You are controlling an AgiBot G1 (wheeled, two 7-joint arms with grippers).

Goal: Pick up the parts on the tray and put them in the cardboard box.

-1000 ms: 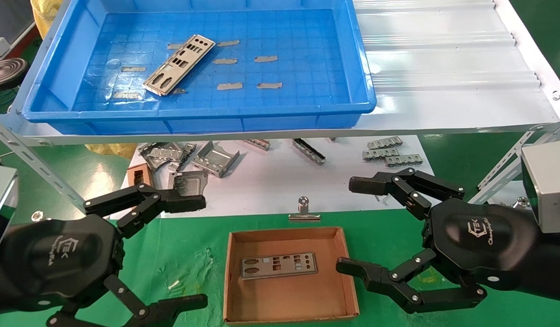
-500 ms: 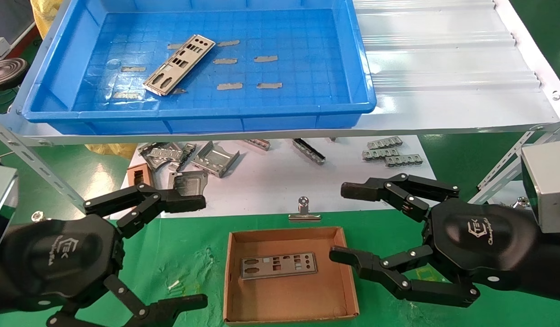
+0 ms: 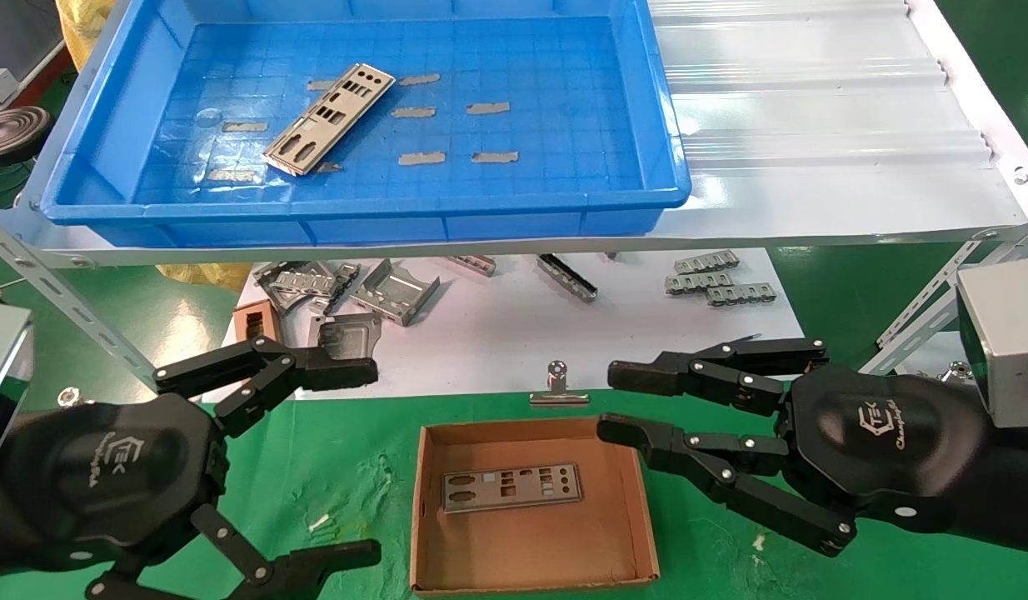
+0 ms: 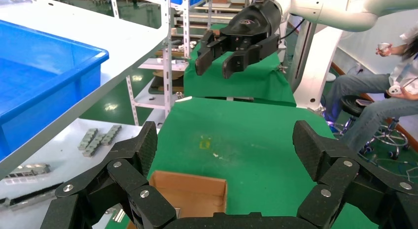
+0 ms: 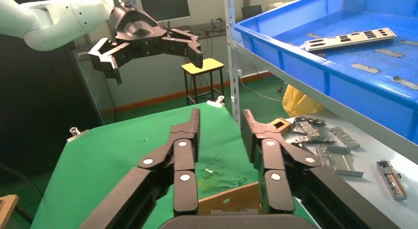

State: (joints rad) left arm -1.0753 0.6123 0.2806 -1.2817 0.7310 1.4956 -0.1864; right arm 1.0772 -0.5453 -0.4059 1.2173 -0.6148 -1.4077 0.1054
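Observation:
One silver punched plate (image 3: pixel 329 119) lies slantwise on the floor of the blue tray (image 3: pixel 364 212) on the shelf; it also shows in the right wrist view (image 5: pixel 350 39). A second plate (image 3: pixel 511 487) lies flat in the cardboard box (image 3: pixel 531 542) on the green mat. My right gripper (image 3: pixel 612 402) hovers over the box's far right corner, open by a narrow gap and holding nothing; the wrist view confirms this (image 5: pixel 219 125). My left gripper (image 3: pixel 368 462) hangs wide open and empty to the left of the box (image 4: pixel 190 192).
Bent grey brackets (image 3: pixel 381 292) and ridged strips (image 3: pixel 718 279) lie on white paper under the shelf. A small brown frame (image 3: pixel 254 321) and a binder clip (image 3: pixel 557 387) sit near the box. A white corrugated sheet (image 3: pixel 814 125) covers the shelf's right side.
My right gripper's fingers have narrowed from wide open to a small gap and shifted left toward the box's far right corner. The left arm and both plates have not moved.

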